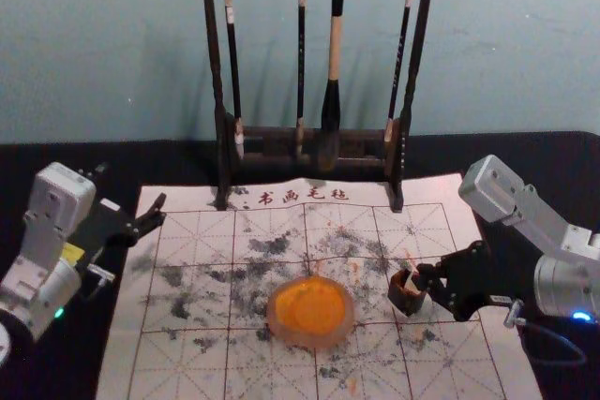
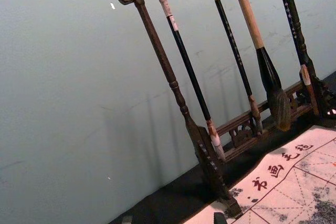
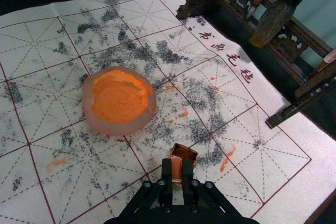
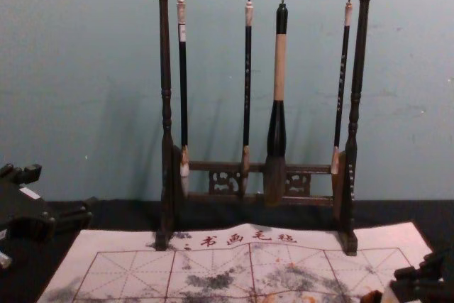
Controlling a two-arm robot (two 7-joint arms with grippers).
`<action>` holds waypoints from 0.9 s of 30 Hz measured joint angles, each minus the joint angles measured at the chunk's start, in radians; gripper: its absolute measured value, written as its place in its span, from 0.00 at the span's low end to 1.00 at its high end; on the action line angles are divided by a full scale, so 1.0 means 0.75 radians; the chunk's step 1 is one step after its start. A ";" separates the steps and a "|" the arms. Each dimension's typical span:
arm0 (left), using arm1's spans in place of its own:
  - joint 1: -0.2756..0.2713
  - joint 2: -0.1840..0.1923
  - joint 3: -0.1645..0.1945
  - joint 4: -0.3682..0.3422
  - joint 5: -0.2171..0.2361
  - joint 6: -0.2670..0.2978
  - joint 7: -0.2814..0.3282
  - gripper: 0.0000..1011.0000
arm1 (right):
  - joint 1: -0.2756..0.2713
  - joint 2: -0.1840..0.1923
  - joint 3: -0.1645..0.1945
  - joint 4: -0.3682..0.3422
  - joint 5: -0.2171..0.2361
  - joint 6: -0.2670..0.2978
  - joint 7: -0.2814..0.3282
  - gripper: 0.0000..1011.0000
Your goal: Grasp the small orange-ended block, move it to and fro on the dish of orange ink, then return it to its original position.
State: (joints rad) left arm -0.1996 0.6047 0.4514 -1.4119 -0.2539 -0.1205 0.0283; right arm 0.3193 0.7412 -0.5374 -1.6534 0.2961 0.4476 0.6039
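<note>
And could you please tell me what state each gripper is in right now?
Left gripper: open, empty, by the mat's left edge.
Right gripper: closed on the orange-ended block, right of the ink dish.

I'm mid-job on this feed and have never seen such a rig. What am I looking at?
It is a two-armed robot seen by its own cameras: one on the head looking down, one on the chest looking forward, one on each wrist. A marked white sheet lies on a dark table, with a dish of orange ink on it. Behind them stands a rack with four hanging brushes. The right gripper is closed on the orange-ended block. The left gripper is open and empty near the sheet's far left corner.
</note>
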 joint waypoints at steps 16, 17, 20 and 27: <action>0.000 0.000 0.000 0.000 0.000 0.000 0.000 0.99 | -0.002 -0.001 0.001 0.000 -0.001 -0.001 -0.001 0.07; 0.000 0.000 0.000 0.000 0.000 0.000 0.000 0.99 | -0.002 -0.001 0.001 0.000 -0.001 -0.001 -0.001 0.07; 0.000 0.000 0.000 0.000 0.000 0.000 0.000 0.99 | -0.002 0.000 0.001 0.000 -0.001 -0.001 0.000 0.07; 0.000 0.000 0.000 0.000 0.000 0.000 0.000 0.99 | -0.002 0.000 0.001 0.000 -0.001 -0.001 0.000 0.07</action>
State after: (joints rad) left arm -0.1995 0.6047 0.4514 -1.4120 -0.2539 -0.1205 0.0283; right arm 0.3180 0.7415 -0.5369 -1.6534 0.2952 0.4465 0.6040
